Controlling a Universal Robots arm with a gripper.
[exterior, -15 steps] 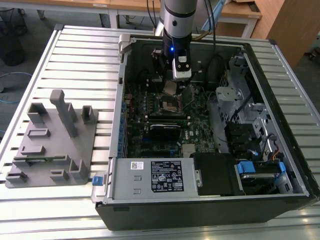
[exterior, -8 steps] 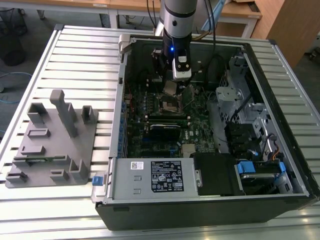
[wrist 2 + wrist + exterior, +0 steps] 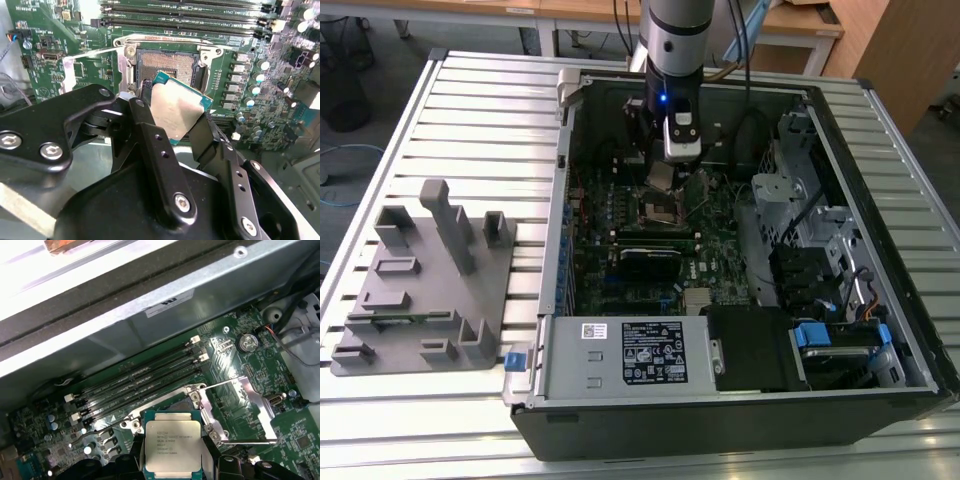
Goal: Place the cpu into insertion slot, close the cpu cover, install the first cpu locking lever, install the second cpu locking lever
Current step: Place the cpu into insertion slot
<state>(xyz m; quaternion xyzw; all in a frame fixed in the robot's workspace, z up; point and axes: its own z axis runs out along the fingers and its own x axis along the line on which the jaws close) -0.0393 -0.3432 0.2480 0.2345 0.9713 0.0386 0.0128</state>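
Note:
My gripper [image 3: 665, 168] hangs inside the open computer case, shut on the cpu [image 3: 662, 178], a little above the insertion slot [image 3: 660, 212]. In the second wrist view the black fingers [image 3: 145, 125] pinch the silver-topped cpu [image 3: 177, 107] by two opposite edges, tilted, just short of the open insertion slot [image 3: 167, 67]. The cpu cover [image 3: 68, 75] is folded open beside the socket. In the first wrist view the cpu [image 3: 175, 442] hides most of the insertion slot [image 3: 197, 396], and the cpu cover [image 3: 257, 405] lies open to one side with thin wire levers [image 3: 222, 385] raised.
The green motherboard [image 3: 720, 255] lies on the case floor, with long black memory slots [image 3: 140, 385] beside the socket. A white-labelled power supply box [image 3: 640, 352] sits at the case's near edge and drive bays [image 3: 820, 260] at the exterior view's right. A grey fixture [image 3: 430, 280] stands outside the case.

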